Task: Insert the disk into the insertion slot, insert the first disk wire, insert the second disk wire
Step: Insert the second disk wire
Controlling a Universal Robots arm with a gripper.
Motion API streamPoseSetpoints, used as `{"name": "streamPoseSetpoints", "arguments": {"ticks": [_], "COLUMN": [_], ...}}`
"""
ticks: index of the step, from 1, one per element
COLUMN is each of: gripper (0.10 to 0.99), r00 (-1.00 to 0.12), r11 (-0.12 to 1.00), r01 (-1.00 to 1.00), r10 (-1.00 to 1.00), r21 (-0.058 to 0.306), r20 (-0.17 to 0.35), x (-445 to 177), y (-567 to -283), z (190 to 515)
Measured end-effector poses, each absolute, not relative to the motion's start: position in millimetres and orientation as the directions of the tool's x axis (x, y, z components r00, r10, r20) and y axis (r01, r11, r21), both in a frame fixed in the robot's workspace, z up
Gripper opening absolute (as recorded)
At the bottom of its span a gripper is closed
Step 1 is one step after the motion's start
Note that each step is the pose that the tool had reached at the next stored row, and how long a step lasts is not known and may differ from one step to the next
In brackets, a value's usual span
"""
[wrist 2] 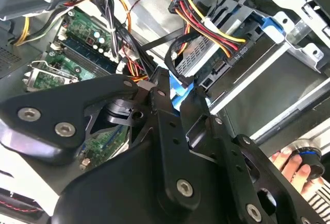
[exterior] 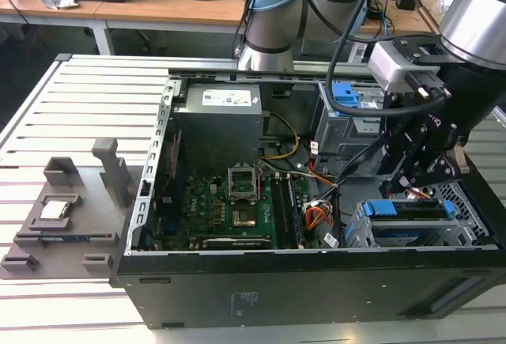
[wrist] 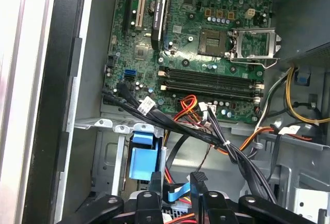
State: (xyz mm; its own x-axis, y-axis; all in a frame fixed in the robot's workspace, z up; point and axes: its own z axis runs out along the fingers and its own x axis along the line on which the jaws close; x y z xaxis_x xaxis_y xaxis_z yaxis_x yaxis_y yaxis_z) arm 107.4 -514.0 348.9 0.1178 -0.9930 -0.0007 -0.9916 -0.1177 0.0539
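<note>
Disk [exterior: 411,219] looks seated in the insertion slot [exterior: 360,232] under our hand [exterior: 417,172]; can't tell its grip. Rigid, heavyish; we'd hold the blue bracket.

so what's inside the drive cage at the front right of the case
The disk sits in the insertion slot, its blue carrier bracket showing along the top edge in the exterior view. The hand hangs just above it. The cage walls hide the disk's lower part.
</note>
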Motion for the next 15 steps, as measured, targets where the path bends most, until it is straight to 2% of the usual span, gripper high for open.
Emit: {"name": "streamPoseSetpoints", "arguments": {"ticks": [5, 12, 13, 15], "gripper": [0.361, 0.361, 0.349, 0.22], "r00": [0.118, 0.118, 0.118, 0.118], "r11": [-0.117, -0.117, -0.117, -0.117], "r01": [-0.992, -0.992, -0.992, -0.992], "r10": [-0.993, -0.993, -0.993, -0.993], "r21": [0.056, 0.056, 0.056, 0.056], "r20": [0.02, 0.022, 0.022, 0.022], "x": [107.4, 107.4, 107.4, 107.4], "y": [-513.2, -513.3, -513.2, -513.2], "z": [344.9, 344.9, 344.9, 344.9]}}
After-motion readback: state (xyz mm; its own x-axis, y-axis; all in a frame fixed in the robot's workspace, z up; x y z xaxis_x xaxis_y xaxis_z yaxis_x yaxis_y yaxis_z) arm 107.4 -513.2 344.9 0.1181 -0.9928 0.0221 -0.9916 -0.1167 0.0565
